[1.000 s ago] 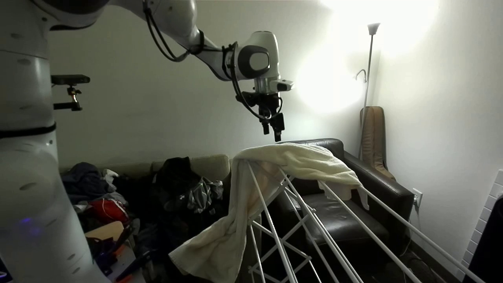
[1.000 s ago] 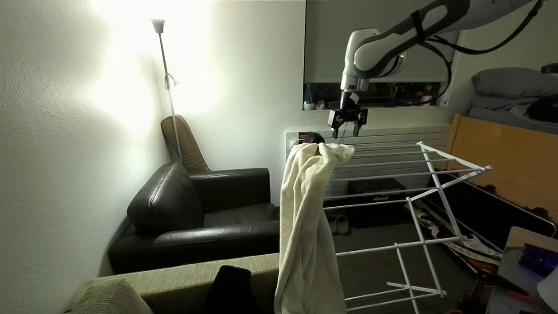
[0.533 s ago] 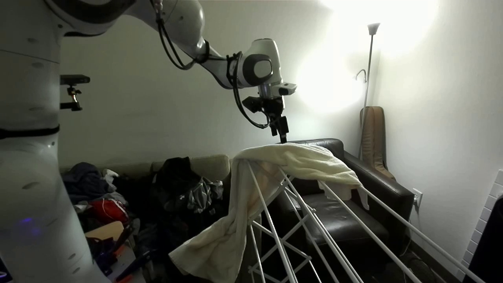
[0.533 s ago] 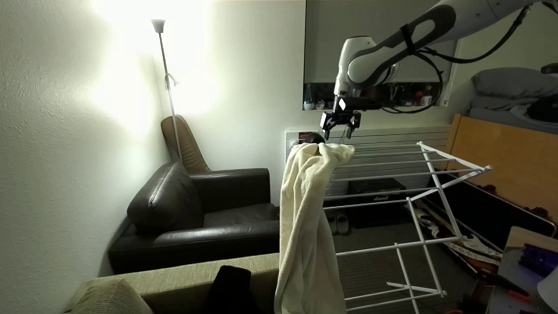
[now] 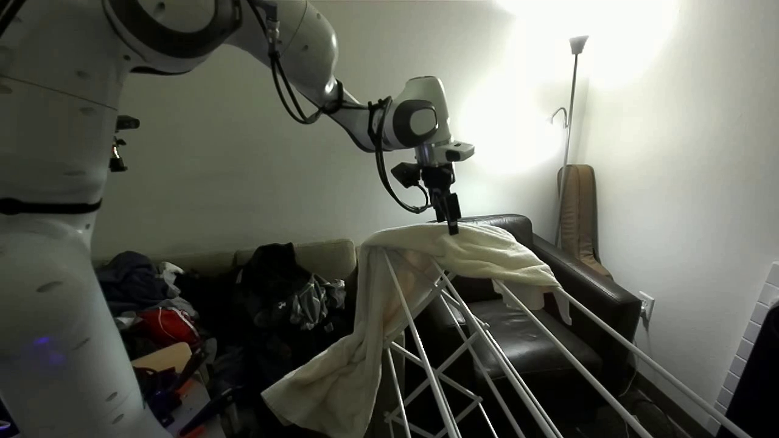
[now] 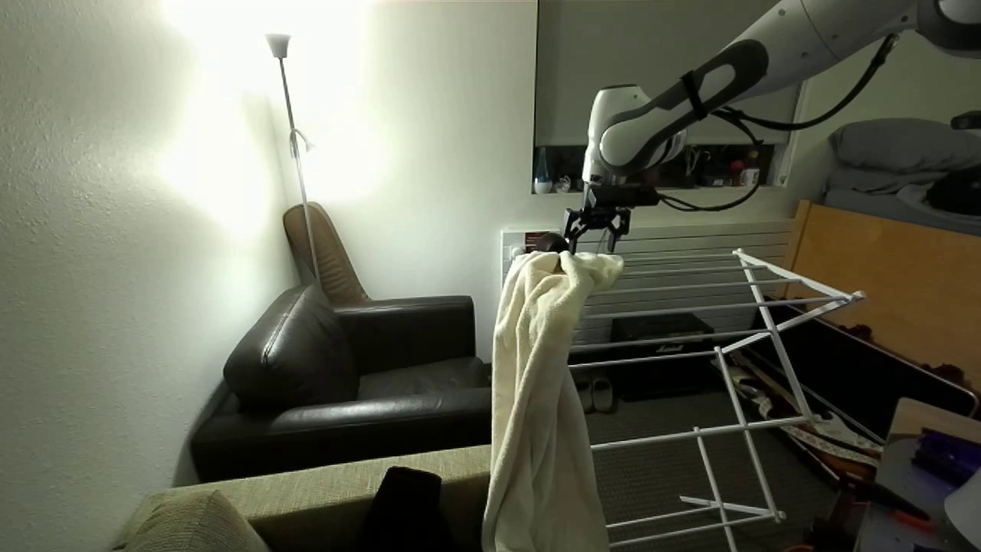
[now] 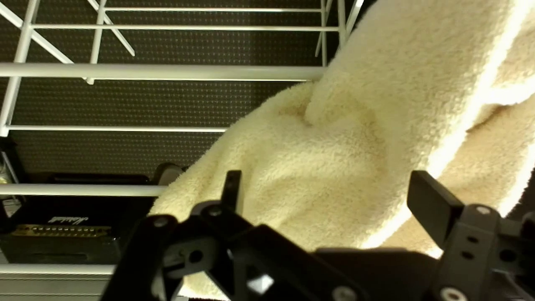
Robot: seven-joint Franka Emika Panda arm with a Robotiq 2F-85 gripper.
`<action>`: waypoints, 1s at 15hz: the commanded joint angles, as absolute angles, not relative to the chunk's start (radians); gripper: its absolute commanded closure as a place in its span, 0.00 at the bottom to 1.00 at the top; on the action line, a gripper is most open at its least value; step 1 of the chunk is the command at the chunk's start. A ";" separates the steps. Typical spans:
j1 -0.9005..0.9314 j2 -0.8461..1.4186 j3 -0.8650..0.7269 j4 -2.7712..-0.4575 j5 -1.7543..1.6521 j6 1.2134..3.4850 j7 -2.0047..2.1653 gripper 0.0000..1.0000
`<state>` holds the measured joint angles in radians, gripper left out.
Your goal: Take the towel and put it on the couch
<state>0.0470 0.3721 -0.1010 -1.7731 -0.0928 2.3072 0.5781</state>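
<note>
Fingers (image 7: 432, 209) of the gripper (image 7: 332, 194), lowered to working height: over the last second they have descended from clear above the cloth to the level of the upper fold of the towel (image 7: 317, 146), which itself lies unmoved. For the task, this reads as the final approach before a grasp; the lift and the carry to the couch (image 6: 345, 429) are still to come.

The fingers stand spread wide, with a broad gap between them and nothing gripped. In the wrist view, crumpled cream cloth lies across that gap, so closing here would probably gather a fold. In an exterior view, one fingertip (image 5: 453, 227) overlaps the upper edge of the cloth; whether it touches or hangs just above cannot be told.

The towel drapes over one end of the white drying rack (image 7: 188, 72), with a long tail (image 5: 347, 377) hanging toward the near left in an exterior view. Rack bars pass out of sight beneath it; a deep pinch might catch one.

The couch, black and glossy, lies left of the towel in an exterior view, its right end hidden behind the cloth; its seat (image 5: 535, 344) shows on the far side of the rack. Left of the towel, a pale sofa (image 5: 328, 258) bears a heap of clothes (image 5: 274, 286).
</note>
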 commanded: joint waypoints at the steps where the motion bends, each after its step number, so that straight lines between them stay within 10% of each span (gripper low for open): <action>1: 0.051 0.426 -0.118 -1.718 -0.094 2.344 0.591 0.00; 15: 0.068 0.510 -0.073 -1.595 -0.020 2.452 0.538 0.00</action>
<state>0.0825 0.4654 -0.0804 -1.6336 -0.0656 2.4384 0.5760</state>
